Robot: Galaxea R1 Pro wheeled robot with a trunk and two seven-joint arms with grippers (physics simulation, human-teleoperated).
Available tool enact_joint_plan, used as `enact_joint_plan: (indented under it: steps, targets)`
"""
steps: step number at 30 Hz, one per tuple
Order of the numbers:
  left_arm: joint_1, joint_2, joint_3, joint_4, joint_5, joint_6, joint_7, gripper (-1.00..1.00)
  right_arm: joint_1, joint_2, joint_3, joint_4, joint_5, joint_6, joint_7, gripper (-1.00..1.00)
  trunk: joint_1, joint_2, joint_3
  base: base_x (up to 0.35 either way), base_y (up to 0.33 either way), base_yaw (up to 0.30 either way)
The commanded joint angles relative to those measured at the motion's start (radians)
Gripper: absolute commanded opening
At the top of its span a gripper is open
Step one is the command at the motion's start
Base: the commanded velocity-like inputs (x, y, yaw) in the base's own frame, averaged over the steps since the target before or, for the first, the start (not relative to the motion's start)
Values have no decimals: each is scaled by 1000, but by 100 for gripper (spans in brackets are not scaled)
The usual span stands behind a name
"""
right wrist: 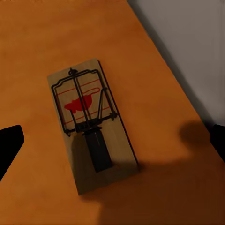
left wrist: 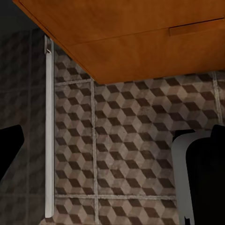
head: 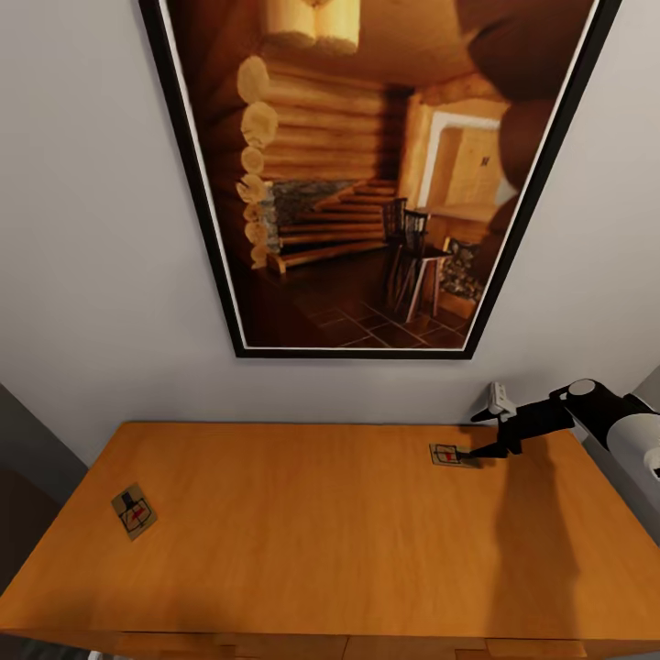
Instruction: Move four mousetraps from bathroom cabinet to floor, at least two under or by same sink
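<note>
Head view: you look down on the orange-brown cabinet [head: 348,541] top, set against a pale wall with a large dark-framed picture [head: 367,174] of a log-cabin room above it.
Mousetraps, head view: two lie flat on the cabinet top, well apart. One mousetrap [head: 134,511] sits at about 9 o'clock near the edge, turned askew. The other mousetrap [head: 448,454] sits toward 2 o'clock, close to the wall.
Right arm, head view: your right gripper [head: 490,426] reaches in from 3 o'clock, its dark fingertip just beside that second trap; contact cannot be told. A white clip-like part shows near the wall behind it.
Right wrist view: you get the detail that the head camera lacks. The trap [right wrist: 91,124] lies between two dark fingertips [right wrist: 9,145] standing wide apart at either edge, so the claw is spread and grips nothing. The trap's wire frame, red mark and dark plate are plain.
Left wrist view: the bathroom floor [left wrist: 126,140] of cube-pattern tiles shows under the cabinet's overhanging front [left wrist: 140,42], with a slim white vertical strip [left wrist: 48,131]. Dark shapes sit at both edges; whether your left claw is open or closed cannot be told.
</note>
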Motion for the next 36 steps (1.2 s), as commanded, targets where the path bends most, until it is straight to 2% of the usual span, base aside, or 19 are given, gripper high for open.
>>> enact_joint_plan:
  steps: [1, 18, 36]
  targets:
    - [-2, 0, -9, 3, 2, -5, 5, 100, 0, 0, -7, -1, 8, -6, 1, 100, 1, -2, -2, 0, 0, 0]
    - [-2, -2, -9, 3, 0, -5, 5, 100, 0, 3, -7, 11, 0, -5, 0, 100, 1, -2, -4, 0, 0, 0]
    - [-2, -2, -9, 3, 0, -6, 5, 100, 0, 1, -7, 11, 0, -5, 0, 100, 1, -2, -30, 0, 0, 0]
